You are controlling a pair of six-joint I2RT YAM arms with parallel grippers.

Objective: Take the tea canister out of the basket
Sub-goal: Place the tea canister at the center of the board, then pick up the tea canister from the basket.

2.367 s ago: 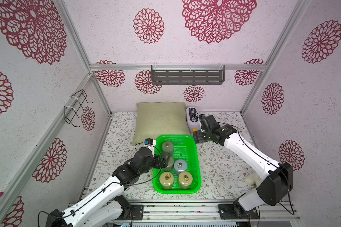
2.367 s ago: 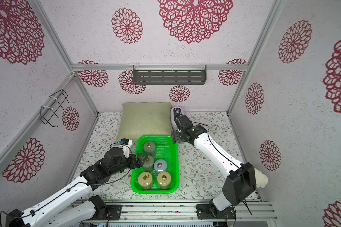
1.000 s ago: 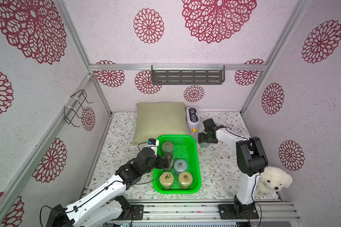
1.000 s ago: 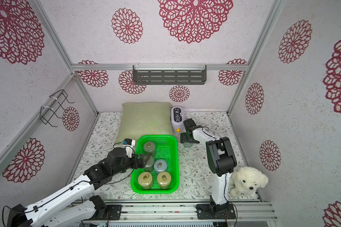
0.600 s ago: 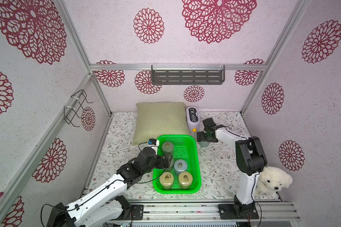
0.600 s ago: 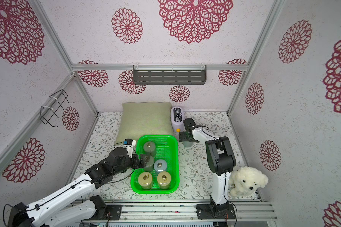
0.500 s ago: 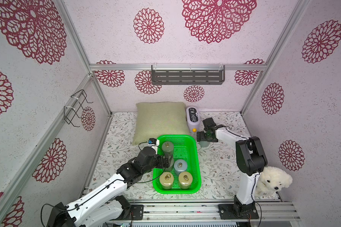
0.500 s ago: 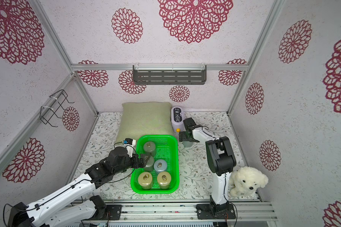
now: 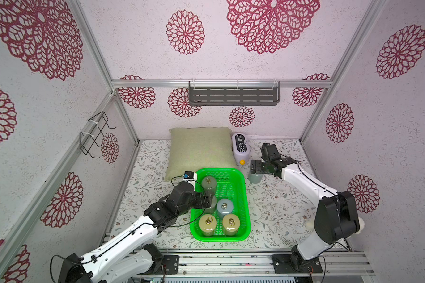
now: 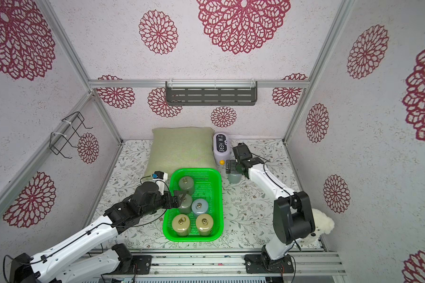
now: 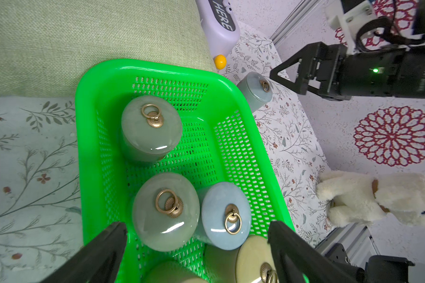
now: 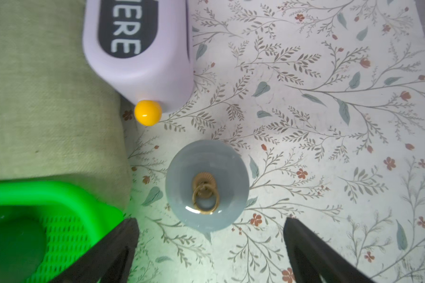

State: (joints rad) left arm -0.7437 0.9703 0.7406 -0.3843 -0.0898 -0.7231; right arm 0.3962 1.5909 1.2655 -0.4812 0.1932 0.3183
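The bright green basket [image 9: 247,210] [image 11: 93,152] holds several lidded tea canisters with brass ring pulls: two grey-green [image 9: 208,182] [image 11: 166,210], one pale blue [image 9: 224,207] and two yellowish [image 9: 207,223]. My left gripper [image 9: 207,201] [image 11: 195,225] is open at the basket's left rim, its fingers standing either side of the middle grey-green and pale blue canisters. Another blue-grey canister [image 9: 254,177] [image 12: 206,186] stands upright on the table just right of the basket. My right gripper [image 9: 255,169] [image 12: 209,221] hovers open over it, fingers apart from it.
A green pillow [image 9: 200,149] lies behind the basket, touching it. A lilac "I'M HERE" box [image 9: 241,149] stands close to the outside canister. A white plush dog [image 10: 323,226] sits at front right, behind my right arm's elbow. A grey shelf [image 9: 233,95] hangs on the back wall.
My right gripper has opened a little wider and come down towards the canister beside the basket, which stays standing. Its elbow has swung towards the right wall, covering the plush dog. The left arm has hardly moved.
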